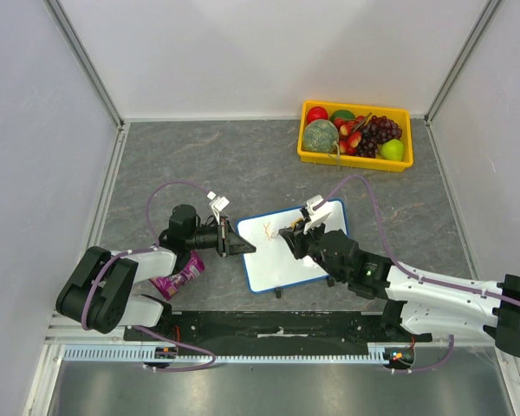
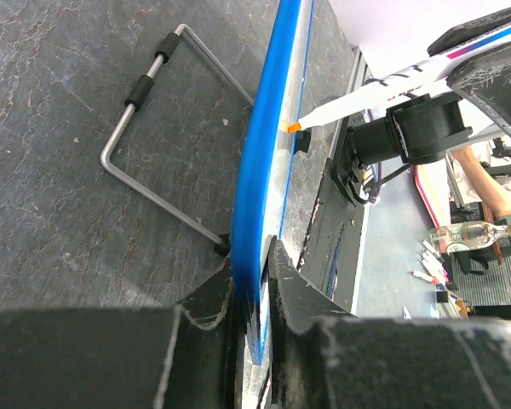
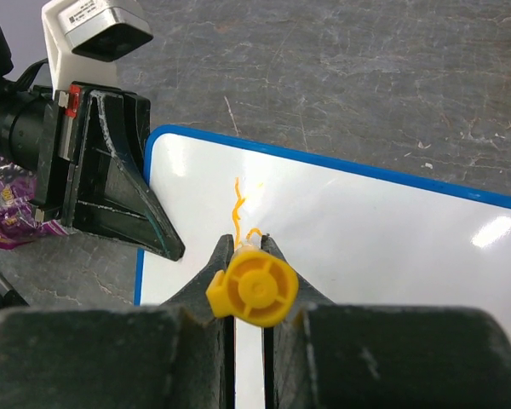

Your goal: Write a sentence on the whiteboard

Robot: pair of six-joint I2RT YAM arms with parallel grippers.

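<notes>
The whiteboard, white with a blue frame, stands tilted on the grey table between my two arms. My left gripper is shut on its left edge; the left wrist view has the blue frame edge-on between the jaws of the left gripper. My right gripper is shut on a marker with a yellow end, its orange tip against the board's face. The sentence shows as a few orange strokes near the board's upper left, just ahead of the marker.
A yellow tray of fruit sits at the back right. A purple packet lies by the left arm's base. The board's wire stand rests on the table behind it. Enclosure walls ring the table.
</notes>
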